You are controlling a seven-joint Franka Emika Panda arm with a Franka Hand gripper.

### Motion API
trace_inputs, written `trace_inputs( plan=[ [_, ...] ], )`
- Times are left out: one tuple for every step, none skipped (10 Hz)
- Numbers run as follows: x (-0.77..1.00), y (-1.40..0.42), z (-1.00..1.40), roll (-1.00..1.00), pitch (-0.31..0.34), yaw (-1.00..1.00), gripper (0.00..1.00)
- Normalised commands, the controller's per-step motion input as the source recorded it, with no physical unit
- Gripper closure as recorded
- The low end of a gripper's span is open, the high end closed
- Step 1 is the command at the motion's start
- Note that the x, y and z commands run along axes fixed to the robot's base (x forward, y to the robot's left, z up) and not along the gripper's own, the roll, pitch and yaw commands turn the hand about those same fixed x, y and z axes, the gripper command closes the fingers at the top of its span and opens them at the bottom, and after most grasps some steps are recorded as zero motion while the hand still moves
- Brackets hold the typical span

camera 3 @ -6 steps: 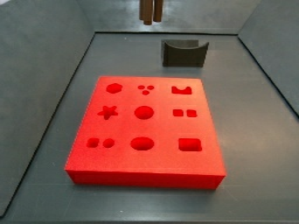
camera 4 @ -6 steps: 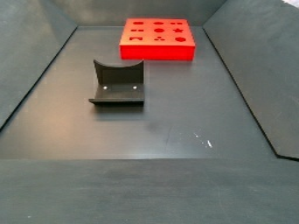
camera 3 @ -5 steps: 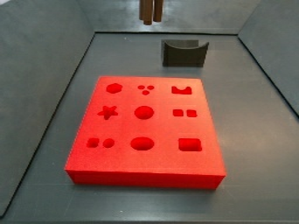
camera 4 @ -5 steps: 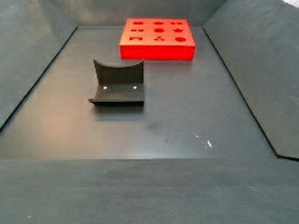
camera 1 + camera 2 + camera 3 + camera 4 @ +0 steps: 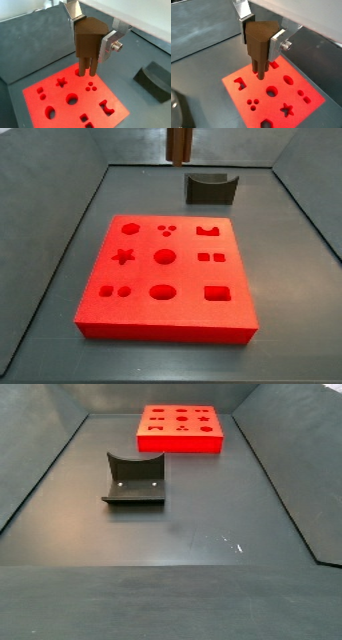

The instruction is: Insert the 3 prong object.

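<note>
My gripper [image 5: 92, 32] is shut on the 3 prong object [image 5: 88, 44], a brown piece with thin dark prongs pointing down; both wrist views show it [image 5: 258, 42] between the silver fingers. It hangs in the air above the red block [image 5: 55, 95], which has several shaped holes, among them a group of three small round holes [image 5: 90, 88]. In a side view the piece [image 5: 178, 144] shows at the top edge, beyond the block's [image 5: 160, 318] far end. The other side view shows only the block [image 5: 181, 444] and the dark fixture.
The dark fixture [image 5: 210, 188] stands on the grey floor beyond the red block, also seen in the other side view [image 5: 134, 479] and in both wrist views [image 5: 155, 80]. Sloping grey walls enclose the floor.
In the side view the held piece now reaches lower into the frame and sits slightly further right. The block and fixture have not moved.
</note>
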Motion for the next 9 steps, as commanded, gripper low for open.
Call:
trace_inputs(
  plan=[
    [0.05,0.03,-0.30,0.24,-0.106,0.71,1.00],
    [0.12,0.01,-0.22,0.30,-0.087,0.66,1.00],
    [0.21,0.10,-0.16,0.35,-0.041,0.51,1.00],
    [0.11,0.43,-0.27,0.23,0.003,0.18,1.00],
    [0.00,0.41,-0.57,0.21,0.023,0.01,1.00],
    [-0.08,0.38,-0.72,0.17,0.086,-0.02,1.00],
    [-0.05,0.29,-0.63,0.00,0.260,-0.22,1.00],
    [-0.04,0.26,-0.45,-0.08,0.354,-0.34,1.00],
    [0.05,0.27,-0.33,-0.22,0.361,-0.37,1.00]
  ],
)
